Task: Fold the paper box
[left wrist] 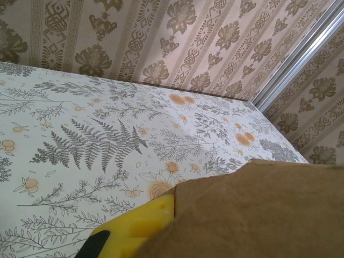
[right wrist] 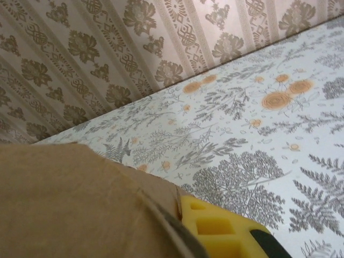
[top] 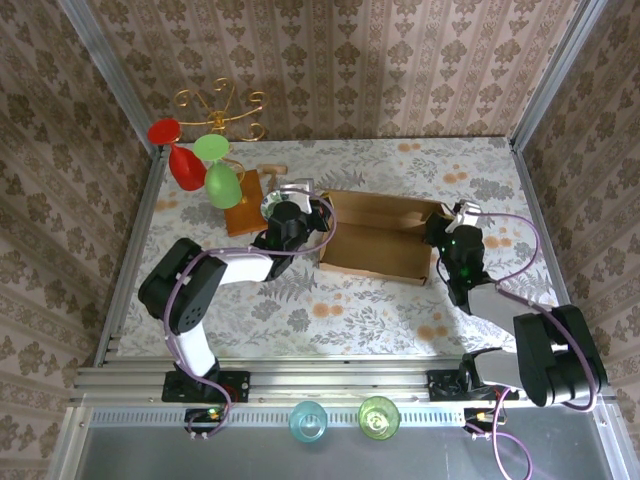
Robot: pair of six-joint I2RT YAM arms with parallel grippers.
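Brown cardboard in the top view: paper box (top: 375, 240) in the middle of the table (top: 300, 310), already raised into a shallow open tray with the long walls up. Left gripper (top: 320, 228) at its left end and right gripper (top: 441, 220) at its right end, both against the cardboard. Top open; no flap folded over it, as far as visible.

Left wrist view: paper box (left wrist: 258, 215) as a cardboard sheet lying over one yellow finger (left wrist: 142, 226). Jaws pressed together, seemingly pinching the left end wall.

Right wrist view: paper box (right wrist: 70, 204) again, lying over a yellow finger (right wrist: 215, 228). Impossible to tell whether clamped on the wall or loose beside it.

Judged about halfway: long walls formed. Probably left to do: end walls and tabs to tuck in, then the top to close.
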